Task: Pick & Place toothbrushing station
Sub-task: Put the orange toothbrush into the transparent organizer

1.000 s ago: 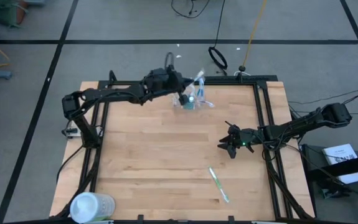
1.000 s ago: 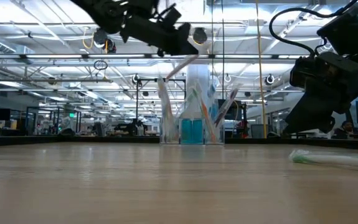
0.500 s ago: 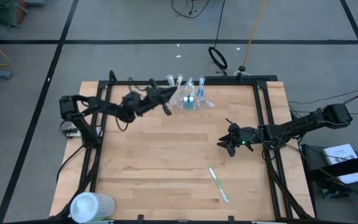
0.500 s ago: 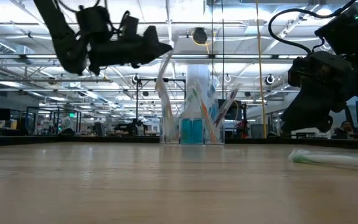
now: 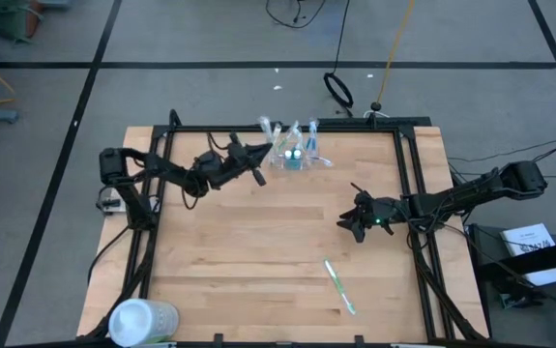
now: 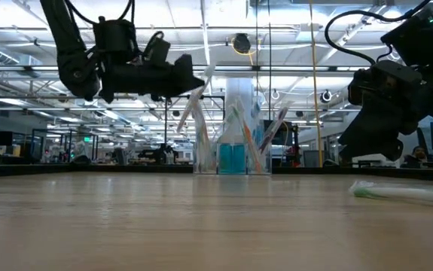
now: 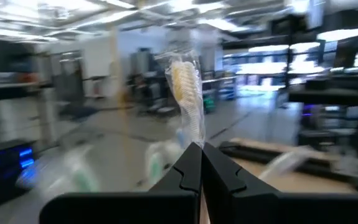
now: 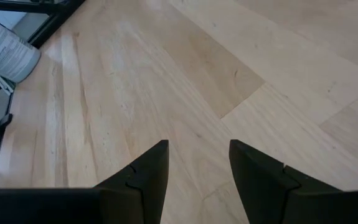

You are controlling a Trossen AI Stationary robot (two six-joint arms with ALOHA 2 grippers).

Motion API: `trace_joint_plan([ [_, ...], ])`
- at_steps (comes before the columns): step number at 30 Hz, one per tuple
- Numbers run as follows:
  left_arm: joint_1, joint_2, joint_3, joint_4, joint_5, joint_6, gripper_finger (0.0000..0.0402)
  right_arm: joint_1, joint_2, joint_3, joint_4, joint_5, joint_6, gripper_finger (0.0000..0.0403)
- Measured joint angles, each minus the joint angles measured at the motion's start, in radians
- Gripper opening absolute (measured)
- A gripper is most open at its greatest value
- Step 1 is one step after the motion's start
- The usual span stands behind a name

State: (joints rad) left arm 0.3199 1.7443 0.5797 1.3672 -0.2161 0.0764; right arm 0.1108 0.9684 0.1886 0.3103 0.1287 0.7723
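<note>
The clear cup (image 5: 293,158) stands upright near the far edge of the tabletop (image 5: 258,242), a little past its middle, with wrapped toothbrushes and blue tubes standing in it. One more wrapped toothbrush (image 5: 262,133) is held by the left hand (image 5: 255,162), just beside the cup on its left side. The fingers of this hand are closed together on the lower part of the wrapper, and the brush head points up and away from the hand; in the low view the hand (image 6: 190,81) is above the tabletop, near the cup's rim. Another green toothbrush (image 5: 339,287) lies flat near the front right part of the tabletop, well apart from the cup. The right hand (image 5: 347,222) is between these two, over bare wood, with its fingers (image 8: 147,171) open and holding nothing. The middle of the tabletop is free. A whitish round container (image 5: 140,321) is at the front left corner.
</note>
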Motion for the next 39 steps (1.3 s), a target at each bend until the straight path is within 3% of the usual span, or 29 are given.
trace_joint_plan([
  [3, -0.013, 0.058, 0.002, 0.071, -0.089, 0.026, 0.0002, 0.0, 0.0, 0.0, 0.0, 0.0, 0.0, 0.016],
  [8, 0.016, 0.153, 0.093, 0.191, -0.092, 0.047, 0.0002, 0.0, 0.0, 0.0, 0.0, 0.0, -0.002, 0.016],
  [13, 0.06, 0.244, 0.258, -0.088, -0.064, -0.036, 0.0007, 0.0, 0.0, 0.0, 0.009, 0.0, -0.002, 0.016],
  [16, 0.058, 0.289, 0.314, -0.096, -0.016, -0.008, 0.0003, 0.0, 0.0, 0.0, 0.011, 0.0, -0.003, 0.016],
  [20, 0.021, 0.298, 0.327, 0.041, -0.037, 0.13, 0.0003, 0.0, 0.0, 0.0, 0.011, 0.0, -0.011, 0.016],
  [25, -0.003, 0.286, 0.325, 0.048, -0.182, 0.283, 0.0004, 0.0, 0.0, 0.0, 0.015, 0.0, -0.056, 0.016],
  [28, 0.0, 0.286, 0.325, 0.034, -0.198, 0.354, 0.0002, 0.0, 0.0, 0.0, 0.015, 0.0, -0.051, 0.016],
  [39, 0.025, 0.286, 0.325, -0.003, -0.175, 0.361, 0.0002, 0.0, 0.0, 0.0, 0.018, 0.0, -0.051, 0.016],
])
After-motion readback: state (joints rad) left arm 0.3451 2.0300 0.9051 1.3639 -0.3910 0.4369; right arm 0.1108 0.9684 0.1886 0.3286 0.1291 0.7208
